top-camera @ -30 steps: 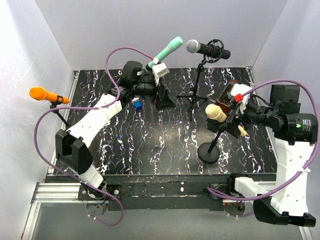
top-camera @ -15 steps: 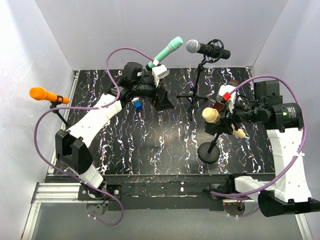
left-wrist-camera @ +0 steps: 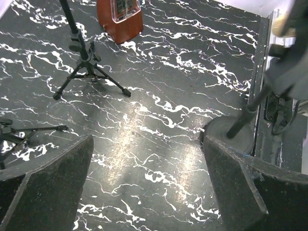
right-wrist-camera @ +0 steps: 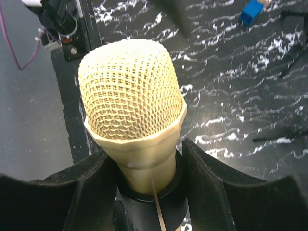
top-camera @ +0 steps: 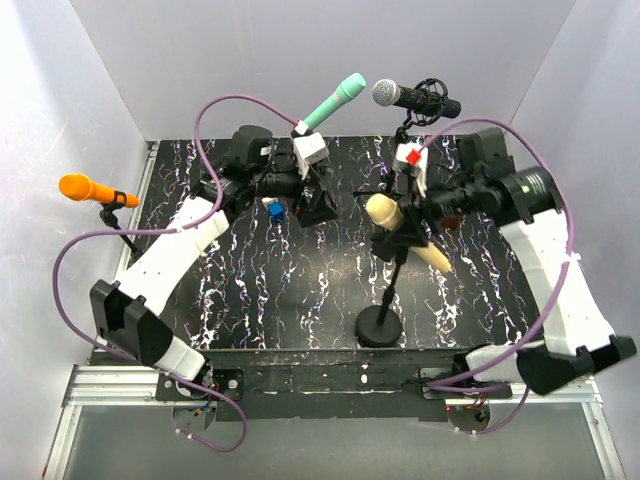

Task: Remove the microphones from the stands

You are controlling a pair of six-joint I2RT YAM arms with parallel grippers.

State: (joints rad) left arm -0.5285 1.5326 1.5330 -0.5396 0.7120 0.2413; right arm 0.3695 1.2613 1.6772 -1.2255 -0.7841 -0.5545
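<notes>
While my right claw (right-wrist-camera: 144, 161) is clamped on the cream microphone (right-wrist-camera: 132, 96), which sits in the clip (right-wrist-camera: 129, 195) on top of the stand (top-camera: 390, 290) | step: free it | how: I should pull along its axis, slowly; otherwise the stand may tip.

Right wrist view: the cream microphone's (right-wrist-camera: 132, 101) handle is sitting partly hidden inside the black clip (right-wrist-camera: 144, 195) and running off the bottom edge.
Left wrist view: the top edge is cropping the red-brown box (left-wrist-camera: 119, 19). The stand pole (left-wrist-camera: 245, 118) is blurring out toward the upper right.
</notes>
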